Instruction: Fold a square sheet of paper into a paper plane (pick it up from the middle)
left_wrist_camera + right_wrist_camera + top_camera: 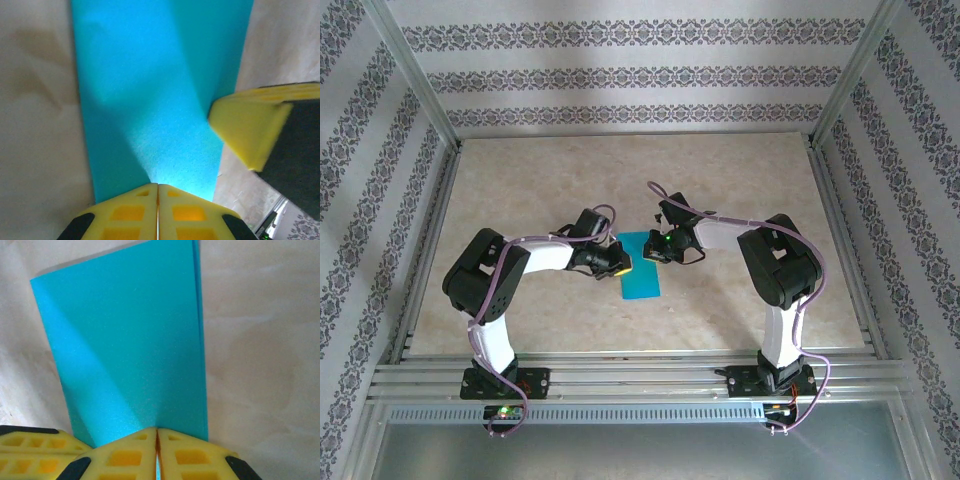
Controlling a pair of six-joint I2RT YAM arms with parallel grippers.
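The square sheet of paper (641,279) lies on the table between the arms as a narrow teal-blue rectangle; it looks folded over, with a doubled edge along its right side (199,315). My left gripper (620,262) is shut, its yellow tips (158,186) resting on the paper (150,90) near its middle. My right gripper (656,247) is slightly open, also near the middle, and a sliver of teal shows between its fingers (157,430), so it may be pinching the paper (130,340). The two grippers nearly touch: a right finger (250,125) appears in the left wrist view.
The beige table top (740,190) spreads around the paper, with metal rails (620,375) along the near edge. Patterned walls (640,80) and frame posts close in the back and sides.
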